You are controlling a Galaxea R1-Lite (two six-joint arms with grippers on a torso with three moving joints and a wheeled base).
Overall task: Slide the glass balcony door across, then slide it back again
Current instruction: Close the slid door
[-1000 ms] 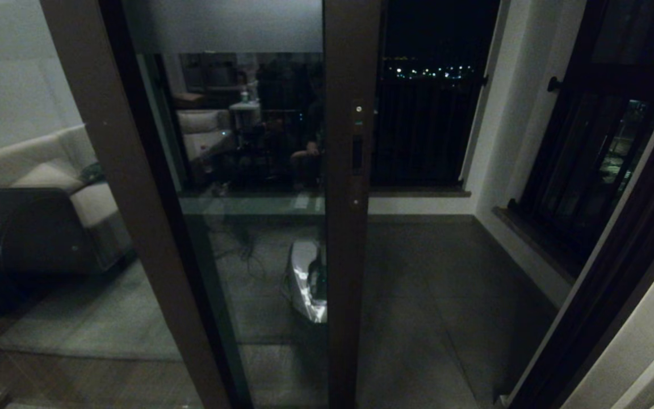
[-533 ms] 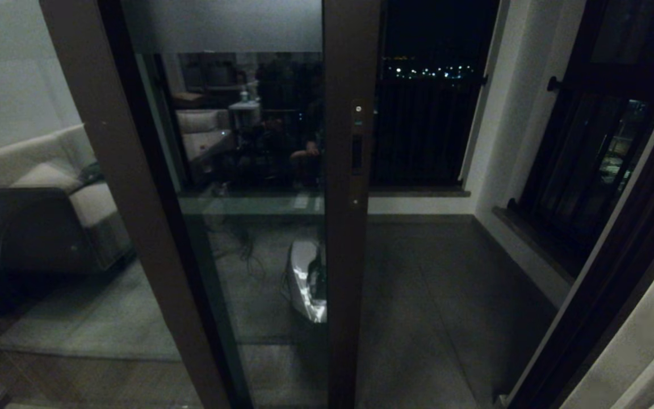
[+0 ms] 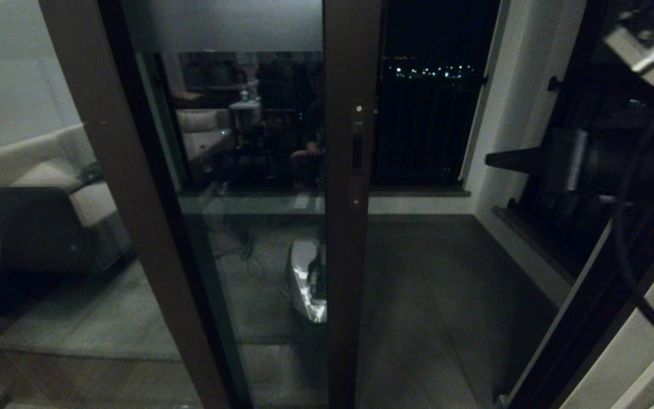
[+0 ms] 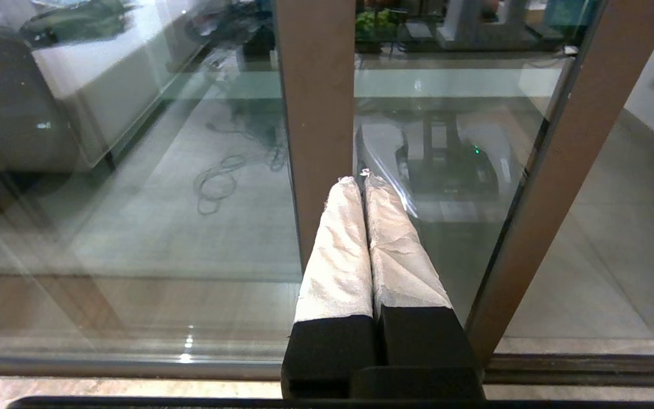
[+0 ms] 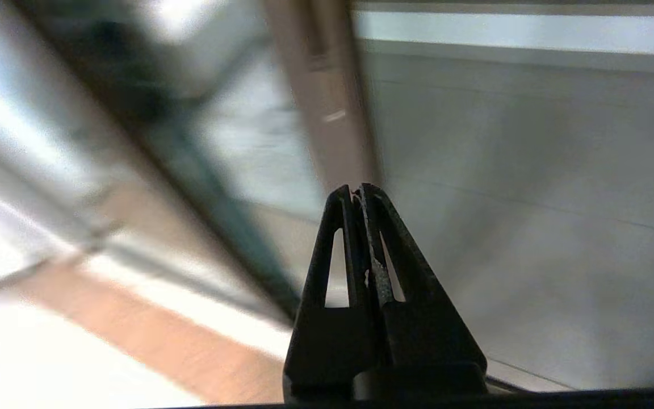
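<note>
Straight ahead of me stands the glass balcony door [image 3: 247,187], its brown handle stile [image 3: 352,227] near the middle of my head view with the black recessed handle [image 3: 357,154] on it, and open balcony floor [image 3: 446,295] to its right. My right gripper [image 5: 356,193] is raised at the right, well apart from the stile, fingers pressed together on nothing. My left gripper [image 4: 360,180], cloth-wrapped, is likewise closed and empty, low before the glass.

Dim night scene. A grey tiled floor [image 3: 429,295] fills five o'clock. White walls [image 3: 503,113] stand at two o'clock beside a barred window [image 3: 423,130] with city lights. A pale sofa [image 3: 49,182] sits at nine o'clock.
</note>
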